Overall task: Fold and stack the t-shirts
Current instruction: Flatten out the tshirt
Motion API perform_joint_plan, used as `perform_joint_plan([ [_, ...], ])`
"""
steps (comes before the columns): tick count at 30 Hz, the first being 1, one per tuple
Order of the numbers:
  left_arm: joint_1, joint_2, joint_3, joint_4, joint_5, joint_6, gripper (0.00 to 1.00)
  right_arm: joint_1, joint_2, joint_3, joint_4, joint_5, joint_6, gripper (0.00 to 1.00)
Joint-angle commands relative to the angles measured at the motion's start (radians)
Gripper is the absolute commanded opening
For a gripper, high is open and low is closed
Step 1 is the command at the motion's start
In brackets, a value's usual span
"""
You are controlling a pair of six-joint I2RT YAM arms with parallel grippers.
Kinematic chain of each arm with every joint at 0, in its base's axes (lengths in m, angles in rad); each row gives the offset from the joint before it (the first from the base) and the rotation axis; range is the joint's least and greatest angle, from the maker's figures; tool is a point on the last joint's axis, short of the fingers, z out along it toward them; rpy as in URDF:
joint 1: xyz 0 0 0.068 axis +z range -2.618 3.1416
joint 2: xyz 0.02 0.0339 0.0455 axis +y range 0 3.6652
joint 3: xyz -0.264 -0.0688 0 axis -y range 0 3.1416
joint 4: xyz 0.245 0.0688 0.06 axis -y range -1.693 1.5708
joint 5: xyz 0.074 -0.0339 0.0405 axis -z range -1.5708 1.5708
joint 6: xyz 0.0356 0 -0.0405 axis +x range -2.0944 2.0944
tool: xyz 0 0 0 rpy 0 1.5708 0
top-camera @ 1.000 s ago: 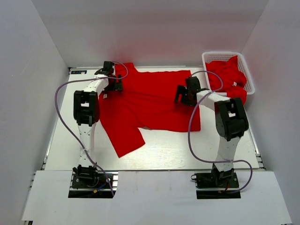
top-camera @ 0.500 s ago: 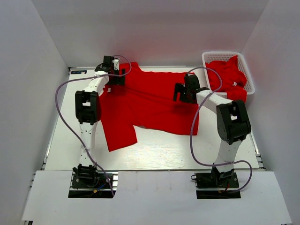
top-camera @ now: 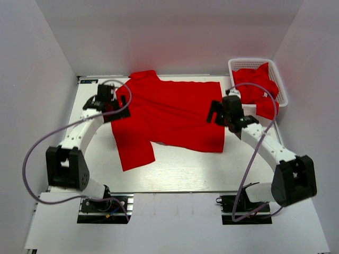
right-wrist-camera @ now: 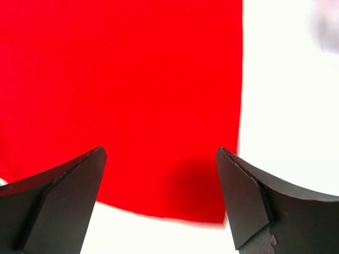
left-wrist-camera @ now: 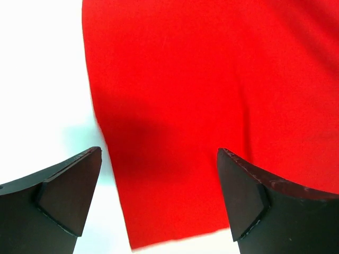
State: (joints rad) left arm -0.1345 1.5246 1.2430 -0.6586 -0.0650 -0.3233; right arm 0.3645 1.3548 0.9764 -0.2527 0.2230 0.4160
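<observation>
1. The shirt [top-camera: 169,114] lies spread over the far half of the table [top-camera: 185,172], with its collar end toward the left edge and its hem toward the right edge. The near sleeve [top-camera: 135,153] trails toward the near edge.
2. The spare shirts [top-camera: 254,84] are heaped in the basket [top-camera: 249,60] at the far right corner.
3. Both grippers are released and hold nothing. The left gripper [top-camera: 107,96] hangs over the shirt's left edge, and the right gripper [top-camera: 221,112] hangs over the near corner of the hem.
4. The step in hand looks like taking hold for the first fold.
   - Lower each gripper so one finger slips under the cloth edge.
   - Pinch at matching points so the crease runs straight.
   - Lift low and move both arms together.
5. In both wrist views a cloth edge and a corner sit between the open fingers, but the left gripper still has to move well toward the near edge and down to reach the sleeve's end.
6. For open room, bare table runs along the near edge and the left edge. The basket stands near the right arm and the wall backs the far edge, so folding toward the near side looks safest.
</observation>
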Motion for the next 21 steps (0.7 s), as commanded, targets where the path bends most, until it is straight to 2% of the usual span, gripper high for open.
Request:
perform_joint_plan([
  [1,-0.007,-0.085,-0.146,-0.05,-0.004,-0.141,1.0,0.013,-0.068,-0.085,-0.086,0.062,0.075,0.9],
  [5,-0.025,-0.2,-0.371,-0.098,0.014,-0.224,1.0,0.013,-0.097,-0.125,-0.161,0.104,0.113,0.9],
  [11,-0.065,-0.354,-0.562,-0.161,0.083,-0.304,1.0,0.01,-0.102,-0.163,-0.209,0.102,0.145,0.9],
  [15,-0.102,-0.397,-0.61,-0.18,0.119,-0.352,1.0,0.008,-0.102,-0.168,-0.227,0.119,0.156,0.9],
  [21,-0.113,-0.342,-0.599,-0.217,0.045,-0.396,1.0,0.005,-0.092,-0.176,-0.226,0.131,0.17,0.9],
])
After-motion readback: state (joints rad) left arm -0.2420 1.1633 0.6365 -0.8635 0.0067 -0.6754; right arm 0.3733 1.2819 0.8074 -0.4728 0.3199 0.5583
